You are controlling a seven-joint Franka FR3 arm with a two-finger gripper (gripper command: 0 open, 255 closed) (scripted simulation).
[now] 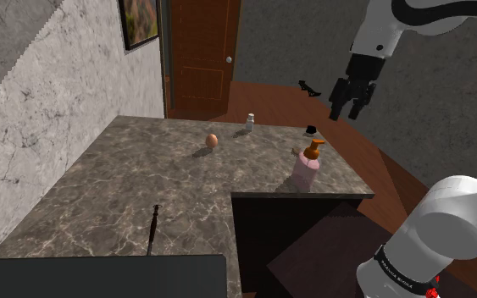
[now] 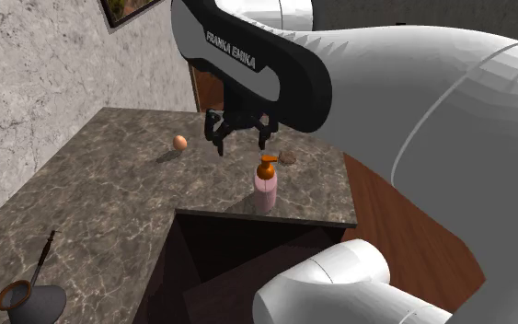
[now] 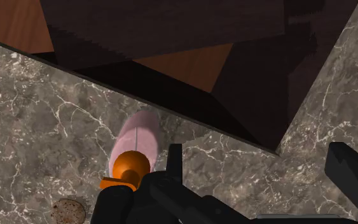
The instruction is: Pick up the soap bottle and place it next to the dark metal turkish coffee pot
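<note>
Your marble counter [image 1: 143, 186] sits by a wood floor [image 1: 270, 97] and a brown door [image 1: 198, 51]. Bottle [image 1: 306, 169] stands upright, axis vertical, pump up. Gripper [image 1: 346, 112] spread, empty, above it.

We are logging the soap bottle [image 1: 306, 172] as pale pink with an orange pump. The worktop [image 1: 126, 195] is showing grey-brown marble with thin white veins. We are noting a brown egg [image 1: 213, 140], a dark coffee pot [image 2: 50, 302] with a copper-toned rim, an all-black hand [image 1: 348, 110], a reddish-brown door [image 1: 198, 51] and a pale grey veined wall [image 1: 50, 110].
</note>
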